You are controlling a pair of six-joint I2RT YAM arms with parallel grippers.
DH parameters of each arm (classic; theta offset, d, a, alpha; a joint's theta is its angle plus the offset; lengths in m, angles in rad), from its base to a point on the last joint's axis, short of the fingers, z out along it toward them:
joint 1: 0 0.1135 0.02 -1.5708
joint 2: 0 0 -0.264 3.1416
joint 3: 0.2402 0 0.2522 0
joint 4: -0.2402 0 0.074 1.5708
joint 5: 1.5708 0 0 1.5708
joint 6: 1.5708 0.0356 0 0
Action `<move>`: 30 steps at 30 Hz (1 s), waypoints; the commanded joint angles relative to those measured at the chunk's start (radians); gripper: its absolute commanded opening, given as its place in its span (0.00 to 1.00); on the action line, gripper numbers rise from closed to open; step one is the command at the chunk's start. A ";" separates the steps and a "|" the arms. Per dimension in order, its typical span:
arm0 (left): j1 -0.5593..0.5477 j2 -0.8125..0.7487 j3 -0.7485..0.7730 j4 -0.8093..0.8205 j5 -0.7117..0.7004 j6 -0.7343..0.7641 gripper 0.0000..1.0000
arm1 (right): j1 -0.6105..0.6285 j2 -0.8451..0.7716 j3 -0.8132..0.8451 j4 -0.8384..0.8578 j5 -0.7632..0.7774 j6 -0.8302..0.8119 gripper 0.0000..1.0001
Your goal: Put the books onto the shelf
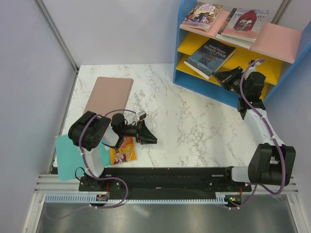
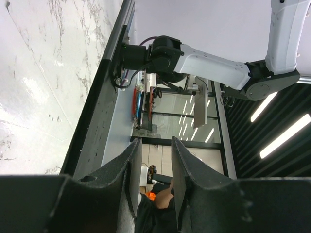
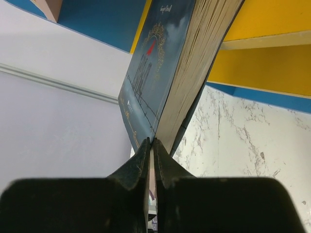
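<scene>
White marble-patterned table [image 1: 194, 126] enclosed by pale lilac walls [image 1: 29, 73] at nine, twelve and three o'clock; bright strip lights [image 2: 285, 137] glow overhead.

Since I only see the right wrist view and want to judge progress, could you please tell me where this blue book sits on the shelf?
Observer: The blue book lies cover up on the upper yellow board of the shelf, below the pink top board.
Operator: Thanks. Are other books already up there?
Observer: Yes, one book and a stack of two books lie side by side on that pink board.
Operator: Is any left off the shelf?
Observer: One orange-yellow book lies on the table, partly hidden by the left arm.
</scene>
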State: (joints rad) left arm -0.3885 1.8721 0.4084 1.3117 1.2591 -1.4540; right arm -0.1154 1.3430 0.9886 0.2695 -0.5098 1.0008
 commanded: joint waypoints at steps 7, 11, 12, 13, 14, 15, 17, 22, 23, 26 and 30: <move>-0.006 0.004 -0.013 0.350 0.005 0.058 0.37 | -0.003 0.044 0.071 0.037 0.050 -0.014 0.13; -0.006 0.009 -0.020 0.350 0.003 0.064 0.37 | -0.003 -0.030 0.044 0.010 0.062 -0.048 0.16; -0.006 0.010 -0.022 0.350 0.003 0.069 0.37 | -0.001 -0.047 0.039 -0.018 0.068 -0.059 0.17; -0.006 0.012 -0.023 0.350 0.002 0.070 0.37 | -0.003 -0.067 0.036 -0.035 0.073 -0.071 0.17; -0.007 0.013 -0.028 0.350 0.002 0.072 0.37 | -0.001 -0.099 0.036 -0.053 0.080 -0.085 0.17; -0.007 0.016 -0.029 0.350 -0.001 0.075 0.37 | -0.001 -0.116 0.036 -0.081 0.080 -0.106 0.17; -0.010 0.019 -0.034 0.350 -0.003 0.080 0.37 | 0.000 -0.154 0.048 -0.116 0.079 -0.131 0.18; -0.021 0.028 -0.039 0.350 -0.009 0.089 0.37 | 0.008 -0.199 0.087 -0.222 0.065 -0.215 0.19; -0.026 0.030 -0.039 0.350 -0.010 0.090 0.37 | 0.016 -0.197 0.096 -0.236 0.060 -0.234 0.19; -0.035 0.041 -0.039 0.350 -0.018 0.093 0.37 | 0.071 -0.161 0.156 -0.332 0.071 -0.321 0.13; -0.043 0.050 -0.040 0.350 -0.024 0.099 0.36 | 0.181 -0.085 0.293 -0.501 0.134 -0.450 0.03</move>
State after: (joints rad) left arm -0.4198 1.9079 0.3756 1.3117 1.2488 -1.4109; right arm -0.0189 1.1980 1.1450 -0.0635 -0.4229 0.7097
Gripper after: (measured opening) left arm 0.370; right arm 0.064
